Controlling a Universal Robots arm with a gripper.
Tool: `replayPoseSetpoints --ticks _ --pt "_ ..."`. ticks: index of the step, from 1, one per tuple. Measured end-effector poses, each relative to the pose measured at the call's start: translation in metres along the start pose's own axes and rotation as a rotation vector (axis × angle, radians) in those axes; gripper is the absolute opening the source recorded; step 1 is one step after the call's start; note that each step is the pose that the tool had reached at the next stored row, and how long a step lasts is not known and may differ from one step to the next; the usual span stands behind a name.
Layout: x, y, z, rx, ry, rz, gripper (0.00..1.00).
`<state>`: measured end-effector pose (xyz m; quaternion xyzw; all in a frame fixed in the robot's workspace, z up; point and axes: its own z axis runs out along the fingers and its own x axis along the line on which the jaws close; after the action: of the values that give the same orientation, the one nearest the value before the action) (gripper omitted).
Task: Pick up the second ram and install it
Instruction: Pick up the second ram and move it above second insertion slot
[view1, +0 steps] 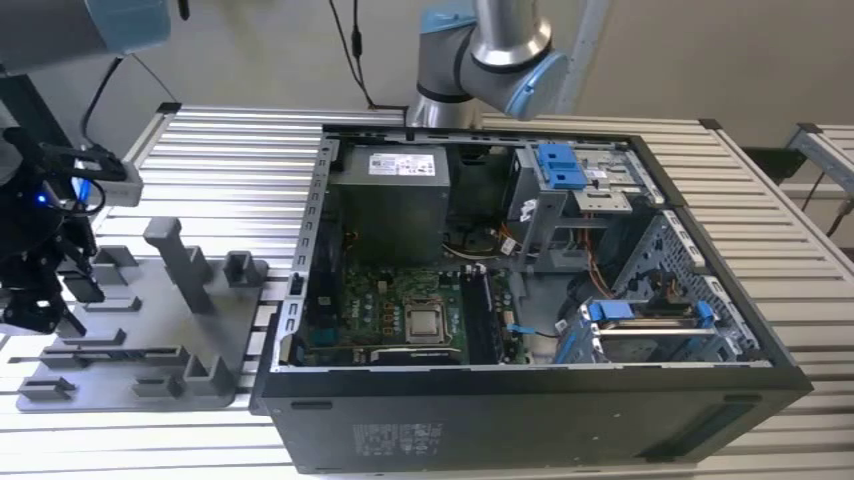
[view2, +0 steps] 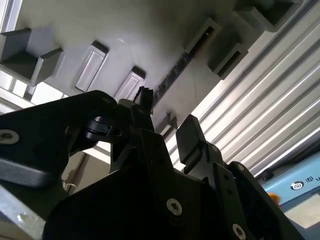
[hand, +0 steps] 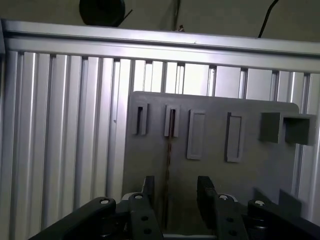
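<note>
The second ram (hand: 168, 150) stands on its long edge in a slot of the grey holder (hand: 215, 180), so it shows as a thin dark line. My gripper (hand: 176, 192) is open, with one finger on each side of the stick and a gap to both. In the second wrist view the ram (view2: 172, 75) is a dark strip in the slot just beyond the gripper (view2: 166, 112). In the exterior view my gripper (view1: 54, 300) hangs over the holder (view1: 147, 380) at that view's left, well apart from the open computer case (view1: 534, 420).
The holder carries several raised blocks and empty slots (hand: 195, 135). It lies on a ribbed metal table (view1: 227, 170). Inside the case are the motherboard (view1: 400, 310), a grey power supply (view1: 390, 195) and blue drive-bay clips (view1: 561, 165). The arm's base (view1: 481, 60) stands behind the case.
</note>
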<state>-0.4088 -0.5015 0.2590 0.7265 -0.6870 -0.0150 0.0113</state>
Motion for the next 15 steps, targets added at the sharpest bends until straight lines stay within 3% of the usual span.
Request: replayPoseSetpoints --ticks 4,11,15 --pt "0.0003 -0.0003 0.007 0.0017 0.0007 0.0 0.48" --pt "0.0003 -0.0006 0.0171 0.0164 0.0028 -0.001 0.48" --pt "0.0004 -0.0009 0.0236 0.0177 0.0061 -0.001 0.48"
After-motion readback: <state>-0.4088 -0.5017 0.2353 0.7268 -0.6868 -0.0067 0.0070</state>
